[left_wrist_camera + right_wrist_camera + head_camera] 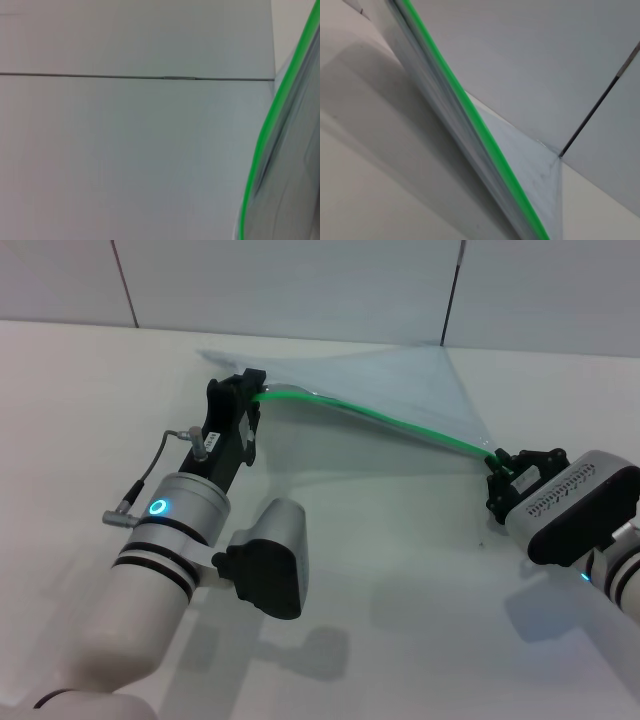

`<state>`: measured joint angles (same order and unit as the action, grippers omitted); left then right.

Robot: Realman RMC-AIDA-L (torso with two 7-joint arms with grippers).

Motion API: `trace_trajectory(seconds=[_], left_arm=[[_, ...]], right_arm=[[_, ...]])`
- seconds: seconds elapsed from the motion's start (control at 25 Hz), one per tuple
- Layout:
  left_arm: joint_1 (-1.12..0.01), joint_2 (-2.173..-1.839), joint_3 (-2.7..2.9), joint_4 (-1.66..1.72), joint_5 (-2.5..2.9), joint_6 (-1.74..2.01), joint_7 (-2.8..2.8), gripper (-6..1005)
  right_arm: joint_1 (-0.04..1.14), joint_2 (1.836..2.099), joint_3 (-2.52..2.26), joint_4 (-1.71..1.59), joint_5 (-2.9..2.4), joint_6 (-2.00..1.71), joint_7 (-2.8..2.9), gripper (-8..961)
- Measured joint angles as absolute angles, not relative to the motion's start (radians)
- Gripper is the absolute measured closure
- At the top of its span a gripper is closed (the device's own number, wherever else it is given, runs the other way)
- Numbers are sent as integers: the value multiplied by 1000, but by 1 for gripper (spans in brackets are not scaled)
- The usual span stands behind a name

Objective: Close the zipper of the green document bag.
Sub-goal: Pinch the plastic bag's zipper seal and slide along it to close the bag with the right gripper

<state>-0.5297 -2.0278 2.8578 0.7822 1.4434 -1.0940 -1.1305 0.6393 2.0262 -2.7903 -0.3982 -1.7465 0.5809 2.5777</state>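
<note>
The green document bag point(400, 380) is a translucent pale pouch lifted off the white table, its far corners still resting near the wall. Its zipper point(400, 426), a thin bright green strip, stretches along the near edge between my two grippers. My left gripper point(254, 395) is shut on the strip's left end. My right gripper point(498, 466) is shut on the right end. The slider is hidden. The left wrist view shows the zipper point(260, 145) curving along the bag point(295, 170). The right wrist view shows the zipper point(480, 125) running diagonally across the bag point(535, 175).
The white table point(380, 570) spreads under both arms. A tiled wall point(300, 280) with dark seams stands right behind the bag.
</note>
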Motion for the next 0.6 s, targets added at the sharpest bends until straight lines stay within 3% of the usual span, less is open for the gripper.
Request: trace_trajectory(seconds=[0.6], left_arm=[[-525,-2027,2857,785,1489,-1128,-1192,949]], right_arm=[[639,2029,-2790,-406,-1746,590,2575,772]])
